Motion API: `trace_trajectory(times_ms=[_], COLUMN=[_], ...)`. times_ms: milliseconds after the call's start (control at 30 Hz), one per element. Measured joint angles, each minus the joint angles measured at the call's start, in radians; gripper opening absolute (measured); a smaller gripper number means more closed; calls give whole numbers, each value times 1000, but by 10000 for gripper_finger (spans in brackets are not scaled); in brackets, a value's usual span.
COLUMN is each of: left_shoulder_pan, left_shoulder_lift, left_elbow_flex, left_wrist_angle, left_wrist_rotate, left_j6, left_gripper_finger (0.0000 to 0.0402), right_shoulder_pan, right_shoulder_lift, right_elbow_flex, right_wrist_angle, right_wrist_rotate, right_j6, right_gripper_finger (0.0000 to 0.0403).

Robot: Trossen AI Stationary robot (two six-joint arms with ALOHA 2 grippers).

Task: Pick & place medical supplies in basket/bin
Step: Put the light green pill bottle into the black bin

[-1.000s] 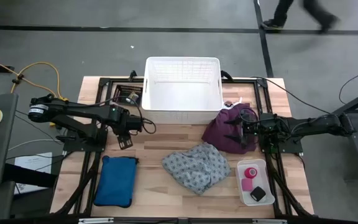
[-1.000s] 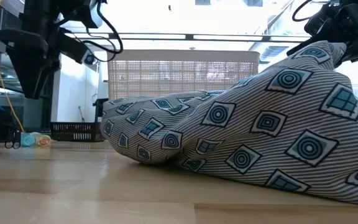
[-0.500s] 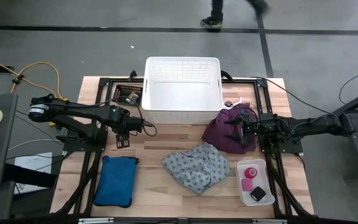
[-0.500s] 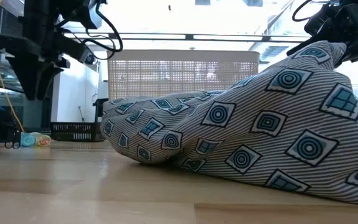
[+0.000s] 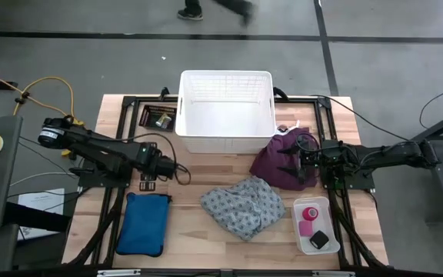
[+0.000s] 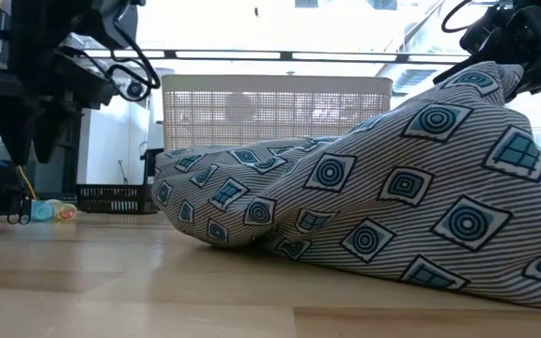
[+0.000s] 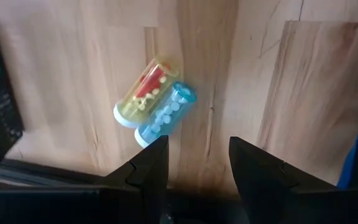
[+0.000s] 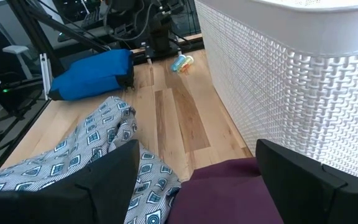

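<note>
Grey patterned cloth [image 5: 243,207], crumpled, mid-tabletop. Purple cloth [image 5: 280,160], bunched, just beside basket [image 5: 226,109]. Pink tape roll [image 5: 309,215] and small black block [image 5: 320,240] in clear tray [image 5: 301,235]. Two small clear bottles [image 7: 155,105] lying side by side, touching.

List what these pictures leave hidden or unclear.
- Low view: the grey patterned cloth fills the foreground, hiding the purple cloth and the small tray.
- High view: the two clear bottles are hidden under the left gripper.
- High view: the person is cut off by the top edge.
- The white basket floor: too washed out to check.
</note>
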Motion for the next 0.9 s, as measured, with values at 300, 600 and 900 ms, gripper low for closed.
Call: trace_trajectory(times_ms=[300, 600, 900], left_shoulder_pan=[-43, -43, -9], left_shoulder_lift=[25, 147, 235], left_elbow_flex=[-9, -9, -9], left_wrist_angle=[27, 27, 29], left_wrist_rotate=[-34, -45, -90], left_j6=[52, 74, 157], left_gripper_finger=[160, 160, 160], right_shoulder_pan=[0, 0, 0], right_shoulder_lift=[0, 0, 0], right_elbow_flex=[0, 0, 0], right_wrist_angle=[0, 0, 0], right_wrist_rotate=[0, 0, 0], right_j6=[0, 0, 0], right_gripper_finger=[309, 309, 309])
